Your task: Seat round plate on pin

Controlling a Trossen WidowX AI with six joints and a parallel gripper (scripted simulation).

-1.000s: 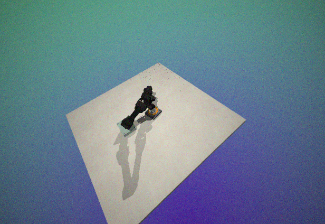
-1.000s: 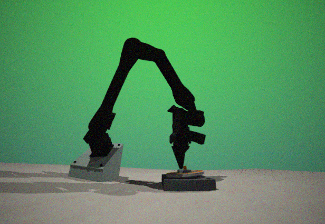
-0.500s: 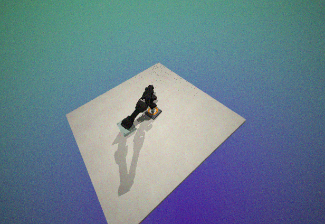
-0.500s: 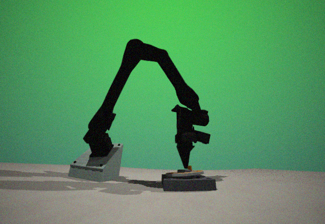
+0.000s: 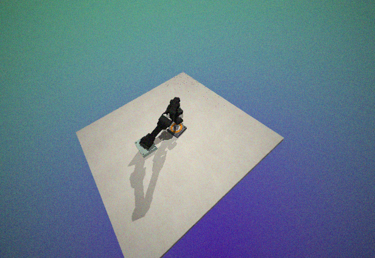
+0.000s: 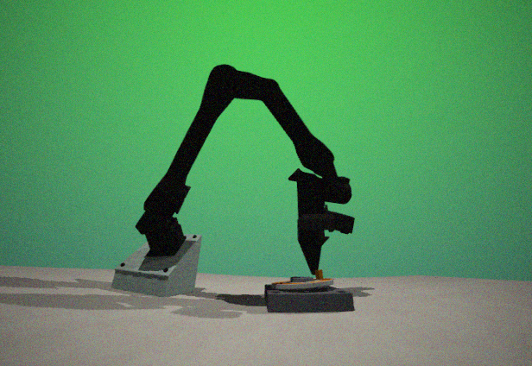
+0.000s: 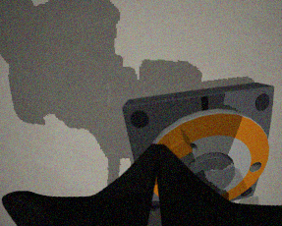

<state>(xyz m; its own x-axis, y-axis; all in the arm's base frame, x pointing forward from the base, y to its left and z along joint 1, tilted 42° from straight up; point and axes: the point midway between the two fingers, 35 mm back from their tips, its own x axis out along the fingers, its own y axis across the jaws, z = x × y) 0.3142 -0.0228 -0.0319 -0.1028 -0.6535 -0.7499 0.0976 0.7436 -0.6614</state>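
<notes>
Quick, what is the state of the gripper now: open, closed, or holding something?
Gripper: closed, with nothing between the fingers; its tip is down beside the plate's orange tab.

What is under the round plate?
The dark square base sits under the round plate, which lies tilted on it. The closed gripper stands beside the orange tab. The small pin is hidden.

Black arm and gripper; round plate banded orange and pale grey; orange tab; dark grey square base; off-white desk; pale grey-green arm mount.
</notes>
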